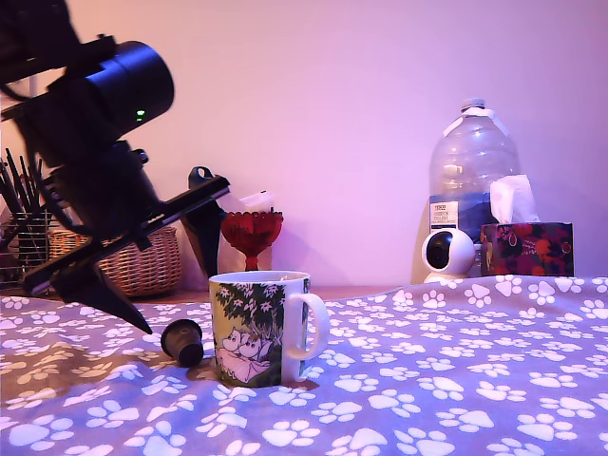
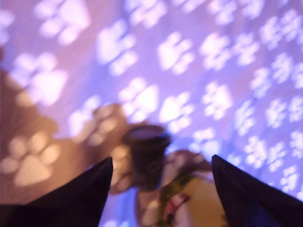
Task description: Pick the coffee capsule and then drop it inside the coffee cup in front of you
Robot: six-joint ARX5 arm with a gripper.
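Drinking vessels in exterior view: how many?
2. The coffee cup stands on the paw-print cloth at centre, beside the coffee capsule. A red goblet stands behind it near the wall. More may sit hidden behind the arm.

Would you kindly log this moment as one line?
gripper: open, empty | capsule: on cloth, beside mug | mug: upright | stage: approaching capsule
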